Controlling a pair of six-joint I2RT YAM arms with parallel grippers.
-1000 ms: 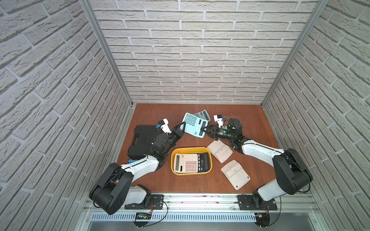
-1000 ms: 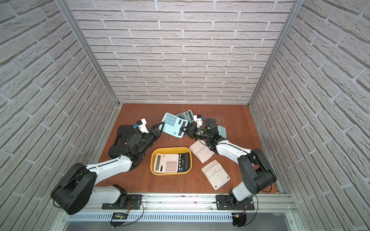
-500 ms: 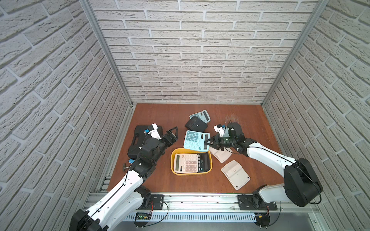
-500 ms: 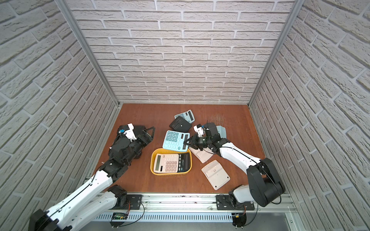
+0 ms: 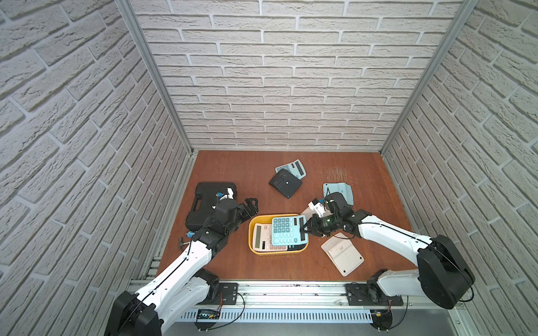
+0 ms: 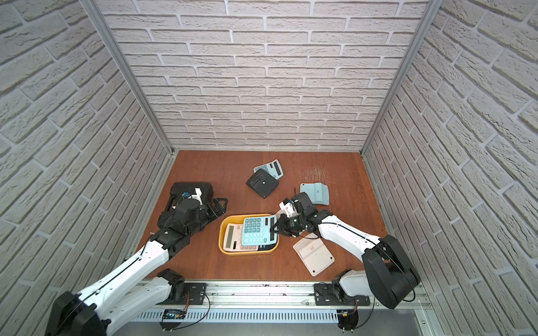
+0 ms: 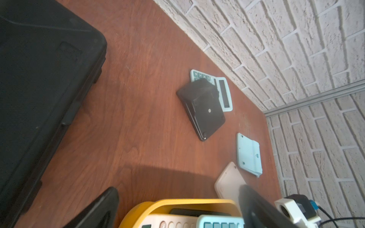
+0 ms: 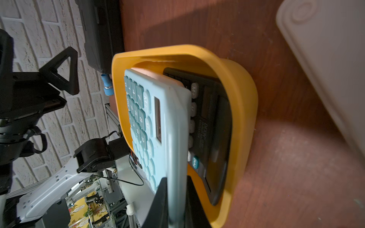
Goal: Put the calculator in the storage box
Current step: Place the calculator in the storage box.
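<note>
Both top views: placing step, with blue calculator (image 5: 288,231) pinched at its 3 o'clock edge by right pincer (image 5: 304,229), above storage box (image 5: 273,252); next, lower flat, release. Left pincer (image 5: 252,205) wide, empty, at 10 o'clock of storage box. Left wrist: blue calculator (image 7: 217,222) cropped. Right wrist: contact with calculators beneath (image 8: 213,122) unclear.

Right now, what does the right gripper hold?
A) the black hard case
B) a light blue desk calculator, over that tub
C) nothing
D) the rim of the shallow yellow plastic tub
B: the right gripper is shut on one edge of the light blue desk calculator, holding it over the shallow yellow plastic tub, above a beige calculator and a black calculator already inside.
</note>
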